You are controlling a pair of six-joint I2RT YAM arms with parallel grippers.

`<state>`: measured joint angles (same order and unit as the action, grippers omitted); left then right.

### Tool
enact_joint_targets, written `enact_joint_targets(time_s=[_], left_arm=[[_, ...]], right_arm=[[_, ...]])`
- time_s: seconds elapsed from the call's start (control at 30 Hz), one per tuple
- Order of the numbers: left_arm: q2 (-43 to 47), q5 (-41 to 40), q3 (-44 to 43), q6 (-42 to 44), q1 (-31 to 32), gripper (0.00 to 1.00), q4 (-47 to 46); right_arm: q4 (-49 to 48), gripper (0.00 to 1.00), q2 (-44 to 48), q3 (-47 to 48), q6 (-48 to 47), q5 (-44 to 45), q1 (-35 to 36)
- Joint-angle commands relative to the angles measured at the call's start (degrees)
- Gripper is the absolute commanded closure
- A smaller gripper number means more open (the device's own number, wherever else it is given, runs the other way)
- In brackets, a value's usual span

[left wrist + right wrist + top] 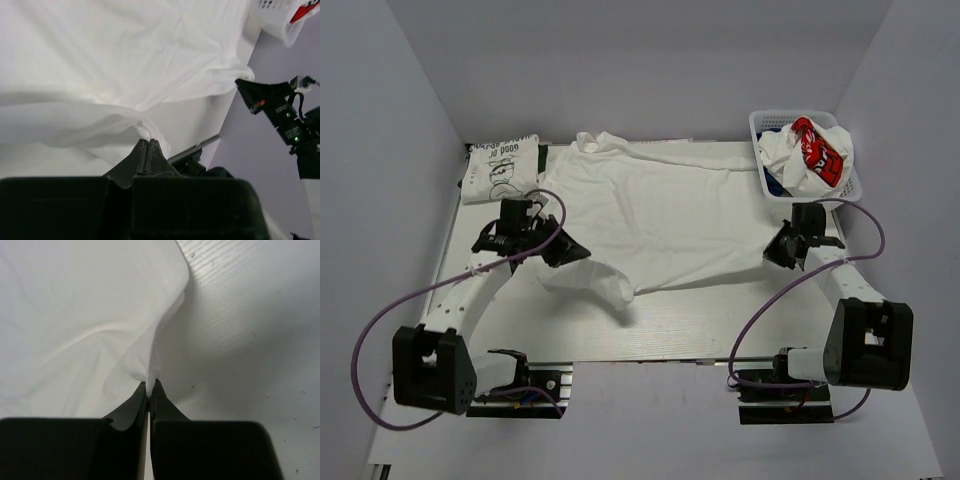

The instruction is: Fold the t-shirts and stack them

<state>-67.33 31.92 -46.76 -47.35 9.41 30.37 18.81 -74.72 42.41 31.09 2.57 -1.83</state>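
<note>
A large plain white t-shirt [660, 215] lies spread across the middle of the table. My left gripper [563, 250] is shut on its near left edge, seen pinched in the left wrist view [145, 136]. My right gripper [782, 248] is shut on its near right edge, also pinched in the right wrist view [150, 380]. A loose corner [615, 290] sags at the near middle. A folded white t-shirt with a black line drawing [502, 168] lies at the far left. More t-shirts, one with a red patch [815, 148], fill the basket.
A white plastic lattice basket [760, 125] stands at the far right corner; it also shows in the left wrist view [280, 20]. White walls close in on three sides. Purple cables loop beside both arms.
</note>
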Motion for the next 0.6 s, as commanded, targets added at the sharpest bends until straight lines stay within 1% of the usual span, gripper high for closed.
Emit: enact_joint_targets(time_s=[0.0,0.07,0.17,0.27,0.5,0.57], left_arm=[[-4.9,-2.8,-7.3,-1.4,-0.5,1.00,-4.8],[-7.4,-6.2,-10.8,-0.6,-0.5,1.00,-4.8],[-12.2,-11.4,-20.7,0.9,-0.5,1.00,-3.5],[-16.7,-13.4,-26.3,2.5,-0.5,1.00,-3.5],[-24.5,-17.8,-35.0,5.3,-2.3,1.00,-5.1],[-27.2,-18.3,-36.8,6.0,-2.9,1.00,-7.6]], right_arm=[[1.0,1.00,-2.4,4.7,0.0,0.9,0.2],[1.3,1.00,-3.7,6.4,0.1,0.8,0.2],[1.6,1.00,-5.8,9.5,0.4,2.1,0.1],[2.1,1.00,-8.2,12.8,0.5,3.0,0.1],[2.0,1.00,-11.3,18.8,-0.9,3.8,0.2],[1.8,1.00,-12.2,20.8,-1.6,3.5,0.2]])
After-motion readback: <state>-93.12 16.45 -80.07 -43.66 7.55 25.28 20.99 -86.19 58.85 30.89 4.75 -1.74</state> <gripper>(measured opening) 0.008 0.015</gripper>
